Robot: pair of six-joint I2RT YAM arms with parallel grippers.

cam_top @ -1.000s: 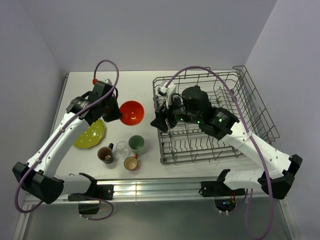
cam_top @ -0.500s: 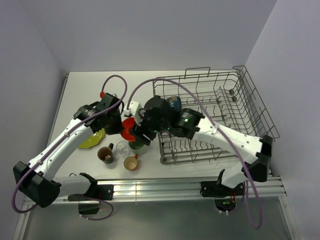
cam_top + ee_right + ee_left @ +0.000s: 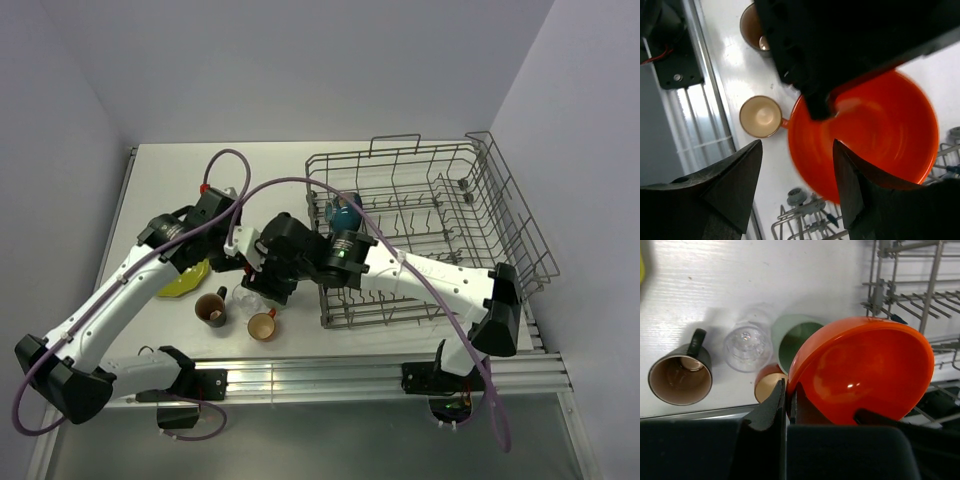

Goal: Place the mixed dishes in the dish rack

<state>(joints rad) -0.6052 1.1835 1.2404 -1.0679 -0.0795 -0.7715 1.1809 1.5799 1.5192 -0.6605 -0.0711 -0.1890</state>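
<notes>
Step in hand: we judge this to be a hand-over of the orange-red bowl (image 3: 865,370) from the left arm to the right, the right arm being on the rack side.
Left gripper (image 3: 786,390): shut tight on the bowl's rim, one finger inside and one outside. The bowl hangs tilted from this grip.
Right gripper (image 3: 796,150): jaws well apart with nothing between them. They face the hollow of the bowl, which lies just beyond the fingertips.
Bowl position: off the table (image 3: 170,170), above the pale green cup (image 3: 797,337) and small orange cup (image 3: 767,382). It is beside the near left corner of the dish rack (image 3: 500,215), not in it.
Rack contents: we see one blue mug (image 3: 345,213) at the left end.
On the table: dark brown mug (image 3: 680,377), clear glass (image 3: 746,347), both cups, and the yellow-green plate (image 3: 185,280).
Next move: the right jaws should straddle a free part of the rim, clear of the left fingers, and close before the left lets go.
Caution: a release too soon would drop the bowl onto the cups and glass below.
</notes>
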